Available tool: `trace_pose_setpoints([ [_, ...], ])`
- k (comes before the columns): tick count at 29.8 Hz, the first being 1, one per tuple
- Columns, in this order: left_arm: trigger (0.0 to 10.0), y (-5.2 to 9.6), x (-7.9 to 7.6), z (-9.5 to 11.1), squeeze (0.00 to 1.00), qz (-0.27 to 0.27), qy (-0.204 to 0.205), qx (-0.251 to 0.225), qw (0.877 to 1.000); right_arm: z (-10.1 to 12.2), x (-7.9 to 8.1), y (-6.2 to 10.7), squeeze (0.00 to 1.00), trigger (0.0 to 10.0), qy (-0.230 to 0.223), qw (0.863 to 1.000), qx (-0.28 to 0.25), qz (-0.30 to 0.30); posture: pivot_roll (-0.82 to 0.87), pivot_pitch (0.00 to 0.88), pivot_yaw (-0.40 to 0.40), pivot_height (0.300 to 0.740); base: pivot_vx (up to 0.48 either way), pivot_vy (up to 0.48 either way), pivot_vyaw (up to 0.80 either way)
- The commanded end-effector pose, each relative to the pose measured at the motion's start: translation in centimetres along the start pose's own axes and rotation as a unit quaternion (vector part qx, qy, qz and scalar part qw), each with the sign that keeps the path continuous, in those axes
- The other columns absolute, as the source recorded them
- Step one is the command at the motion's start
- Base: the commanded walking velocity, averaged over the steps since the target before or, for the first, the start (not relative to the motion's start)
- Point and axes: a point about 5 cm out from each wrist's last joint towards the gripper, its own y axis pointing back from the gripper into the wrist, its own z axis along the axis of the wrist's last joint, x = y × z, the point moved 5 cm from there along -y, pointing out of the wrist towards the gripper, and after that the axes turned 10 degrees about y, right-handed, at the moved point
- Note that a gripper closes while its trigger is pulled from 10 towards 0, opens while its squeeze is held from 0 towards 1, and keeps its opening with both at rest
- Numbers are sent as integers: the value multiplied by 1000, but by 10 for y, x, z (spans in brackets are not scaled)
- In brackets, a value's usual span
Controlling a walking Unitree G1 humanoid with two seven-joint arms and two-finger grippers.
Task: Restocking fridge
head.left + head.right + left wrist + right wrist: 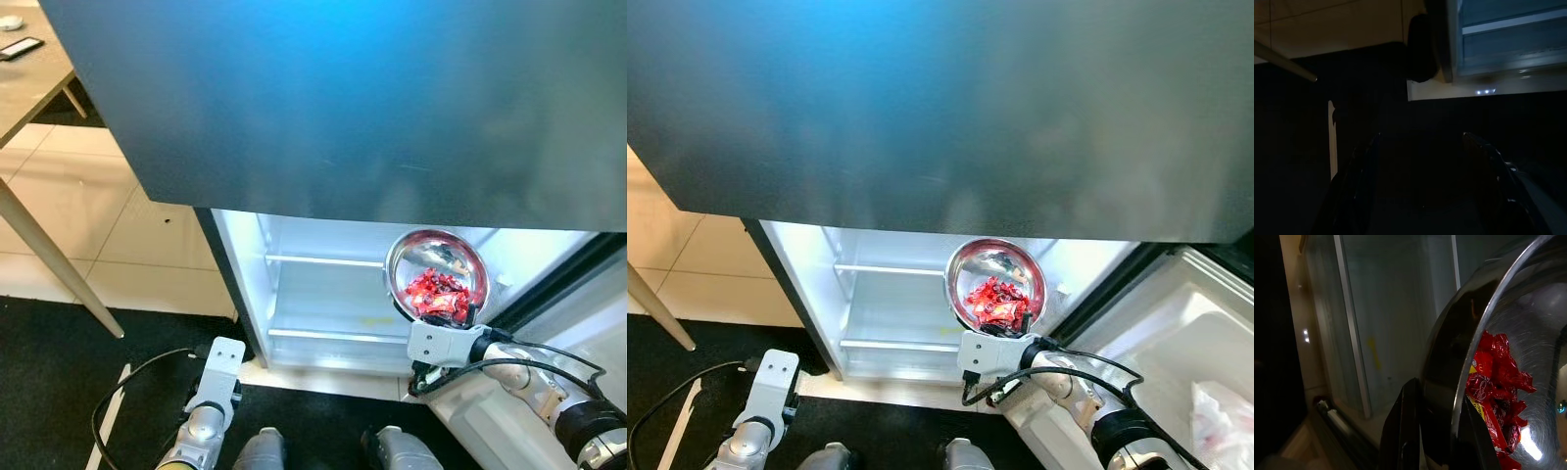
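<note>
Clamped on the rim of a steel bowl [437,274], my right claw [1437,431] has 1 black finger against the bowl's outer wall and the other inside it, as the right wrist view shows. I see the bowl tipped toward the camera, its open side facing up and back at me, with a heap of red-wrapped candies [437,294] gathered in its lower part. The bowl hangs in front of the lit fridge [892,304] interior, at the right side of the opening, above the lower glass shelf [333,335] and just beside the upper shelf [323,260]. Both shelves look bare where I can see them. The open fridge door [1176,323] stands off to my right, with a white bag [1225,421] in its lower bin.

My left claw [1422,191] hangs low over the black mat [59,372], near the fridge's bottom left corner; its 2 fingers stand apart with nothing between them in the dark left wrist view. A black cable [137,377] loops across the mat beside that arm. Off to the left a wooden desk [29,88] stands with its near leg on the mat, with a phone [20,47] lying on it.
</note>
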Motion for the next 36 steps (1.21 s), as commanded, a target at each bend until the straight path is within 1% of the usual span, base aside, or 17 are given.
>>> trace_pose_setpoints([
  [1, 10000, 2, 3, -9, 0, 6, -1, 13, 1000, 5, -2, 0, 0, 10000, -9, 1000, -12, -9, -42, 169, -22, 740, 0, 0, 0],
  [3, 10000, 2, 3, -9, 0, 6, -2, 14, 1000, 5, -2, -1, 0, 10000, -13, 1000, -10, -11, -42, 169, -22, 740, 0, 0, 0],
  [5, 10000, 3, 5, -12, 0, 9, -2, 17, 1000, 5, -9, -4, 0, 10000, -42, 999, 6, -33, -42, 173, -23, 740, 0, 0, 0],
  [9, 10000, 4, 7, -14, 0, 12, -1, 21, 1000, 7, -15, -7, 0, 10000, -63, 996, 20, -53, -42, 176, -23, 740, 0, 0, 0],
  [10, 10000, 4, 7, -15, 0, 13, -1, 22, 1000, 11, -20, -9, 0, 10000, -73, 994, 25, -71, -41, 176, -23, 740, 0, 0, 0],
  [11, 10000, 5, 8, -17, 0, 15, -2, 25, 1000, 22, -25, -16, 0, 10000, -83, 992, 29, -90, -40, 178, -19, 740, 0, 0, 0],
  [12, 10000, 5, 8, -17, 0, 15, -2, 25, 1000, 22, -25, -16, 0, 10000, -83, 992, 29, -90, -40, 178, -19, 740, 0, 0, 0],
  [14, 10000, 5, 9, -17, 0, 16, -3, 25, 1000, 33, -24, -21, 0, 10000, -77, 993, 26, -88, -37, 178, -17, 740, 0, 0, 0],
  [17, 10000, 5, 9, -17, 0, 16, -3, 25, 1000, 33, -24, -21, 0, 10000, -77, 993, 26, -88, -37, 178, -17, 740, 0, 0, 0],
  [19, 10000, 5, 9, -17, 0, 17, -3, 24, 1000, 36, -24, -23, 0, 10000, -64, 994, 25, -84, -35, 176, -16, 740, 0, 0, 0],
  [20, 10000, 4, 10, -14, 0, 18, 0, 21, 1000, 39, -23, -25, 0, 10000, -23, 997, 27, -75, -32, 172, -17, 740, 0, 0, 0],
  [22, 10000, 4, 10, -14, 0, 18, 0, 21, 1000, 39, -23, -25, 0, 10000, -23, 997, 27, -75, -32, 172, -17, 740, 0, 0, 0],
  [24, 10000, 4, 11, -13, 0, 19, 0, 20, 1000, 37, -25, -25, 0, 10000, -1, 997, 31, -73, -35, 169, -20, 740, 0, 0, 0],
  [25, 10000, 4, 11, -13, 0, 19, 0, 20, 1000, 37, -25, -25, 0, 10000, -1, 997, 31, -73, -35, 169, -20, 740, 0, 0, 0],
  [26, 10000, 4, 10, -15, 0, 19, 0, 23, 1000, 33, -27, -24, 0, 10000, 16, 997, 34, -66, -34, 166, -25, 740, 0, 0, 0],
  [28, 10000, 4, 10, -16, 0, 19, 1, 23, 1000, 32, -27, -24, 0, 10000, 22, 997, 34, -63, -35, 166, -28, 740, 0, 0, 0],
  [36, 10000, 6, 6, -19, 0, 15, 3, 26, 1000, 26, -16, -21, 0, 10000, 64, 997, 33, -25, -37, 165, -34, 740, 0, 0, 0],
])
